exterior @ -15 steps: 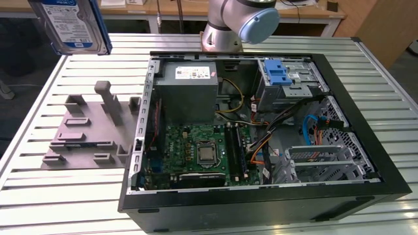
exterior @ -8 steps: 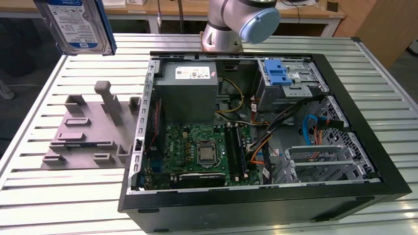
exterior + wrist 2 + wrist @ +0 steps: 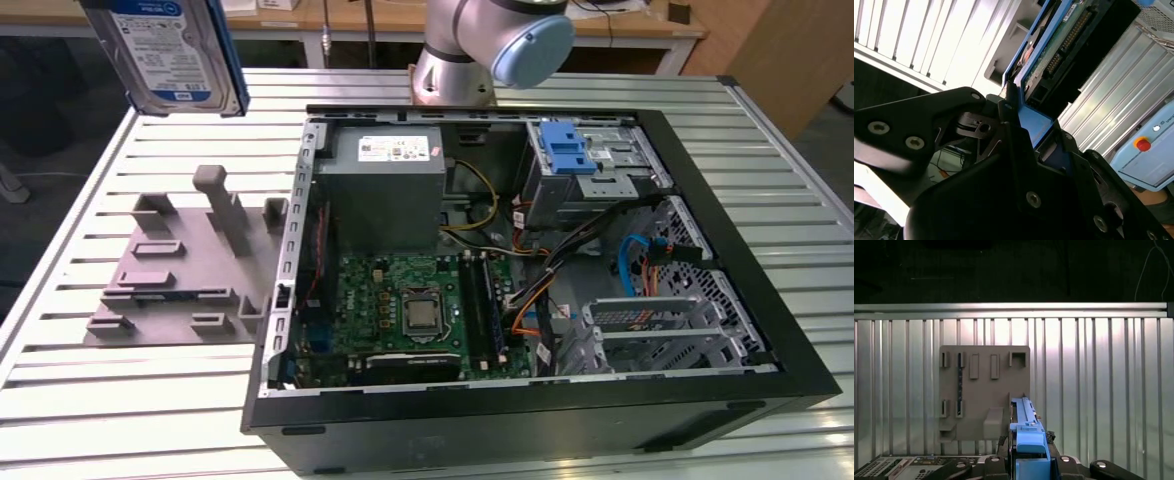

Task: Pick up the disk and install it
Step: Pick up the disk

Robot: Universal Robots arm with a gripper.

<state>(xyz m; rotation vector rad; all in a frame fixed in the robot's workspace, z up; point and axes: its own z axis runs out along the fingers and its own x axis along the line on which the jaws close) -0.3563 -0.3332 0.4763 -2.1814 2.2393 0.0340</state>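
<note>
The gripper point(image 3: 1030, 126) is clamping the disk point(image 3: 1054, 50) by the end of its blue bracket. In the second wrist view the black fingers point(image 3: 1009, 107) are pressing against the blue plastic from either side, with no gap showing. The disk is sticking straight out from the gripper with its green circuit board and connector row facing the second wrist camera. In the first wrist view the gripper point(image 3: 1028, 452) is gripping the same blue end, and the disk point(image 3: 1026, 422) is showing edge-on, running away from the fingers toward the table.

In the exterior view the disk point(image 3: 174, 50) is hanging in the air, well clear of every surface. It is tilted slightly, with its blue-and-white label facing the camera.

Below the gripper, a grey fixture plate point(image 3: 984, 385) with slots and raised posts is lying flat on the slatted metal table point(image 3: 1104, 390). The tip of the disk is lining up over the plate's near edge in the first wrist view. In the exterior view the same plate point(image 3: 174, 260) is sitting on the table point(image 3: 134, 400), under the held disk and apart from it.

Farther from the gripper, toward the exterior view's right, an open computer case point(image 3: 534, 410) is lying on its side just beside the plate. Inside it are a grey power supply box point(image 3: 387, 190), a green motherboard point(image 3: 400, 300) and a drive bay with a blue latch piece point(image 3: 567, 150). The arm point(image 3: 494, 40) is rising from behind the case.
</note>
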